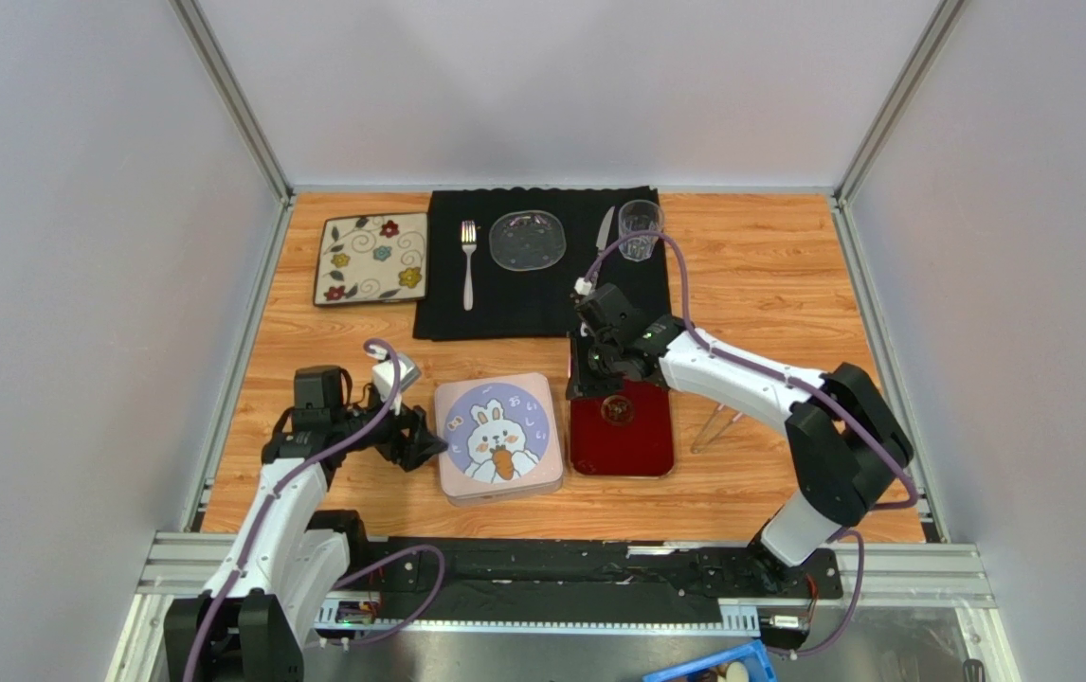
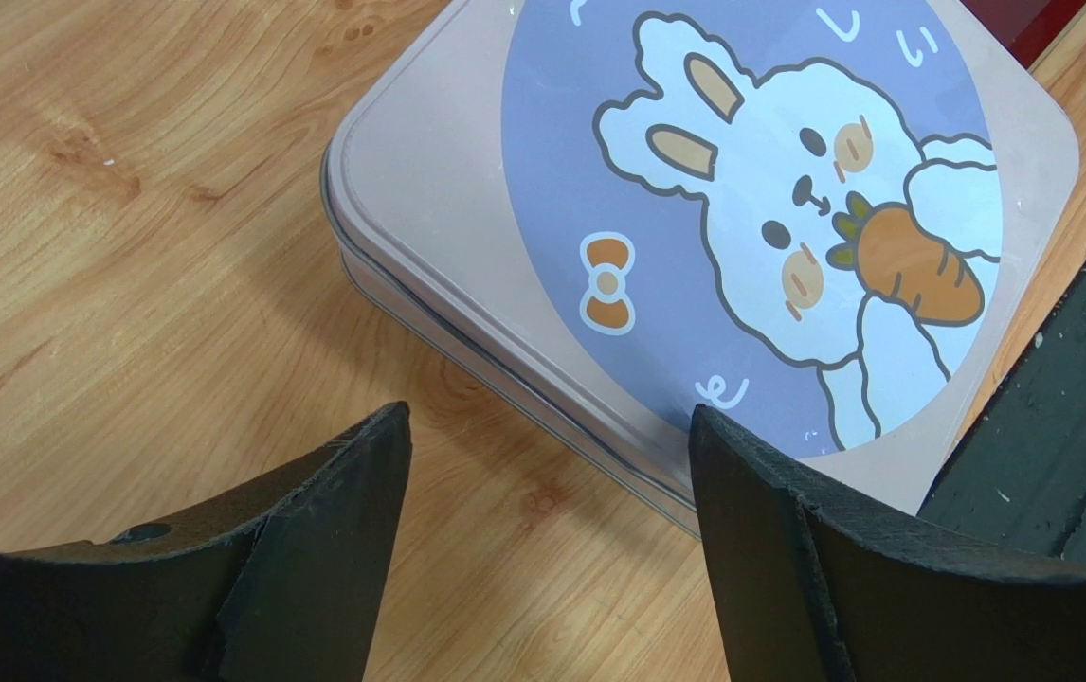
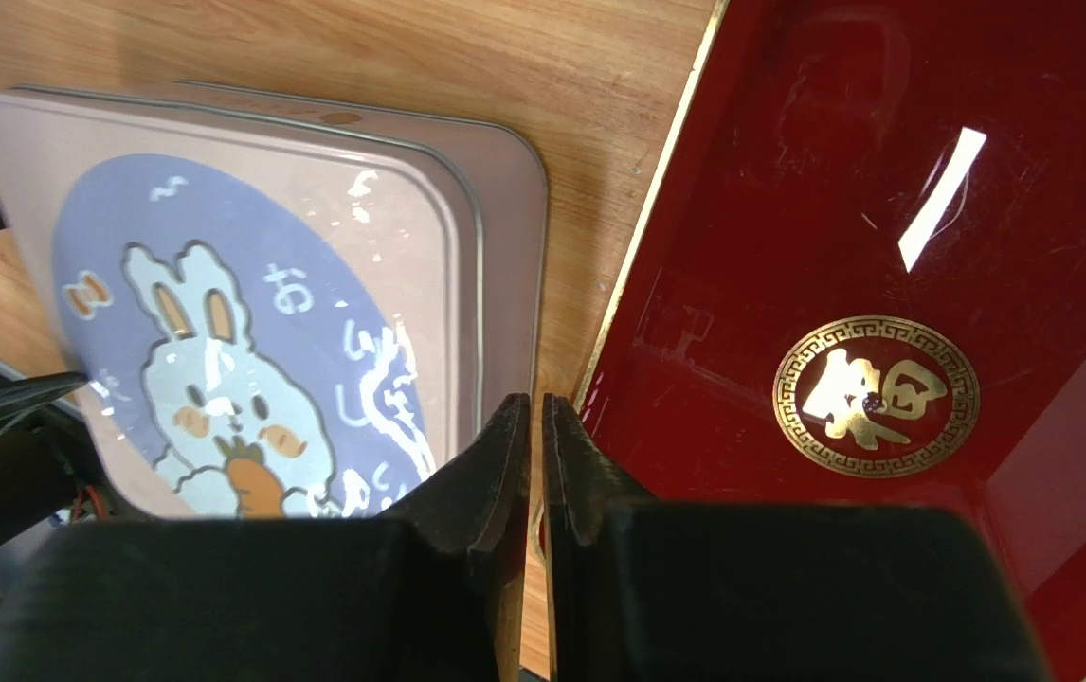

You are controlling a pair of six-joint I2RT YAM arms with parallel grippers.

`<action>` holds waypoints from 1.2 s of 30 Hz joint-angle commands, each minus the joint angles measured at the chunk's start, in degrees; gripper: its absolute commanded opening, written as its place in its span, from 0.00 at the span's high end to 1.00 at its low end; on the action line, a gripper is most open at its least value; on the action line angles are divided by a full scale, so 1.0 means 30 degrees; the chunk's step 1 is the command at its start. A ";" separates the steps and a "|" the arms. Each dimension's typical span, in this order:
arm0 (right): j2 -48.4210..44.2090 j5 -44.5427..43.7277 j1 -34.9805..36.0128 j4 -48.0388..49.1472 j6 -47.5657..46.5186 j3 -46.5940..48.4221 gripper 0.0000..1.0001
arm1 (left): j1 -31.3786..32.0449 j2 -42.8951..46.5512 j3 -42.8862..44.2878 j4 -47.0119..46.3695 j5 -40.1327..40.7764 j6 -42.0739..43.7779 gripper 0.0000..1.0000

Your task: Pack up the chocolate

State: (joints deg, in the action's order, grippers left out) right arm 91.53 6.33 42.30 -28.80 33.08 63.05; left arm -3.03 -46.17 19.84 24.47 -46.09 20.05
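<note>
Pink lidded tin (image 1: 498, 438) lies just ahead of the splayed left gripper (image 2: 546, 426), with the right gripper (image 3: 535, 412) pinched shut beside it.

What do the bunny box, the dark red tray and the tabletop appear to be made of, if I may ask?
The bunny box looks like thin tinplate, satin pink print: seamed lid edge, soft glare. The dark red tray seems lacquer or glossy plastic: mirror-sharp light streak, gold emblem. The tabletop shows wood grain, perhaps laminate, matte.
</note>
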 commanded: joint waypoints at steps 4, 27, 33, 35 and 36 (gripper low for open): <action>0.1805 0.0205 0.0049 0.1454 0.0193 -0.0039 0.91 | 0.0042 -0.0166 0.0593 0.0896 0.1301 0.0408 0.21; -0.5690 -0.4420 0.0927 -0.1796 -0.0480 -0.1942 0.36 | 0.0042 0.0744 0.5281 0.4173 0.3790 -0.1937 0.07; -0.7770 -0.4921 0.1133 -0.2617 -0.0480 -0.2294 0.29 | 0.0013 0.0360 0.6191 0.4940 0.3965 -0.2465 0.05; -0.8299 -0.5009 0.1162 -0.2676 -0.0480 -0.2557 0.29 | 0.0042 0.0653 0.6162 0.4823 0.3936 -0.2553 0.04; -0.8708 -0.5039 0.1191 -0.2764 -0.0480 -0.2645 0.29 | 0.0042 0.0742 0.6133 0.4851 0.3878 -0.2583 0.04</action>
State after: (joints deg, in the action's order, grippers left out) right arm 69.30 -5.98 45.47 -35.42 32.12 56.45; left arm -2.98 -45.23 36.47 37.67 -34.50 14.33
